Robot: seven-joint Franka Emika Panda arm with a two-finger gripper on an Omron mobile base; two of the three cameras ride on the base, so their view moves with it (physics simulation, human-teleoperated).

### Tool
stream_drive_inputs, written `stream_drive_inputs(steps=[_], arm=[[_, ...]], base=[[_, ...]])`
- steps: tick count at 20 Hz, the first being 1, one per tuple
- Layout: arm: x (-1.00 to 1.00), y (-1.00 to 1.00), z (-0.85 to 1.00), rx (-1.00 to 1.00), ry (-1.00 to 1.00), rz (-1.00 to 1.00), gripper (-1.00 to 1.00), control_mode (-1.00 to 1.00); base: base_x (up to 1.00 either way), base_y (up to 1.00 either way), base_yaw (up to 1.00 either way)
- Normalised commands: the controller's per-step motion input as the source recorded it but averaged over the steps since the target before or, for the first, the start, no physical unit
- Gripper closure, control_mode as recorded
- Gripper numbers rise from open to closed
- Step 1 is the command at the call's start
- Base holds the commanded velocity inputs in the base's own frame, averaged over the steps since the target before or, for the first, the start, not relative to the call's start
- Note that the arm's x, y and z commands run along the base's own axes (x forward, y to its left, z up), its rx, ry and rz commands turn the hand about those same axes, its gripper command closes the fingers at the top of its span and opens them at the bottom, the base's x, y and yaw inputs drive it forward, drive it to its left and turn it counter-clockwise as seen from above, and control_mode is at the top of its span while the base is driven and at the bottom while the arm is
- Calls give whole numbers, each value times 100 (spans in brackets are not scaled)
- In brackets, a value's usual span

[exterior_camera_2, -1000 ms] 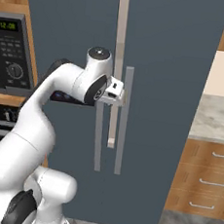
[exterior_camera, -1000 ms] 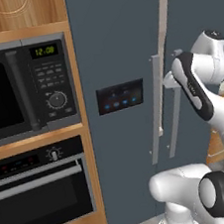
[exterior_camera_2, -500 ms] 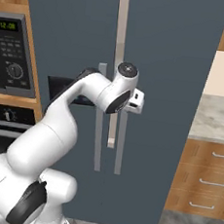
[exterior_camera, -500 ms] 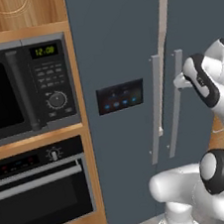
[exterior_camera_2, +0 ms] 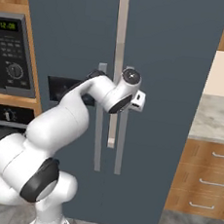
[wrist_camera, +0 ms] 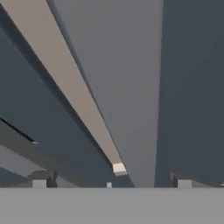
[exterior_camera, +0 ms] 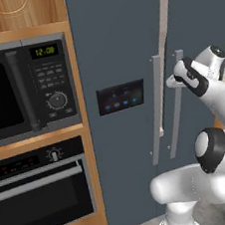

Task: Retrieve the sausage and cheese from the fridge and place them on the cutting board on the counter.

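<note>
Pincer [exterior_camera_2: 140, 103] sits right up against the front of the fridge [exterior_camera_2: 177, 67], beside the right door's long grey handle [exterior_camera_2: 123, 120]; its fingertips [wrist_camera: 39, 180] stand well apart with the door surface between them and nothing held.

Largest in sight, the fridge is a tall slate-grey block with both doors shut. A pale strip runs down the seam between the doors, and the two long handles hang on either side of that seam. Left of the handles, on the left door, is a black panel [exterior_camera: 121, 97] with small blue lights.

Left of the fridge stands a wooden cabinet wall. A black microwave [exterior_camera: 26, 88] is set into it at about the height of the panel, with a green clock readout, a grid of buttons and a round dial. Below the microwave is a black oven [exterior_camera: 42, 189] with a long silver bar handle and a knob.

Right of the fridge, in the right base view, is the counter [exterior_camera_2: 213, 117], beige marbled stone over wooden drawers [exterior_camera_2: 207, 180] with silver handles.

From the hand camera, the pale seam strip runs slantwise across the grey door and ends in a small light block just above the fingertips. Sausage, cheese and cutting board cannot be seen from these angles.
</note>
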Motion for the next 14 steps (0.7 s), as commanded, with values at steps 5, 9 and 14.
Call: stream_drive_inputs(steps=[5, 9, 14], arm=[[62, -13, -23, 1, -2, 0, -100, -100], [55, -36, -11, 0, 0, 0, -100, -100], [19, -37, -25, 2, -6, 0, -100, -100]], base=[[0, 0, 0], [0, 0, 0], [0, 0, 0]])
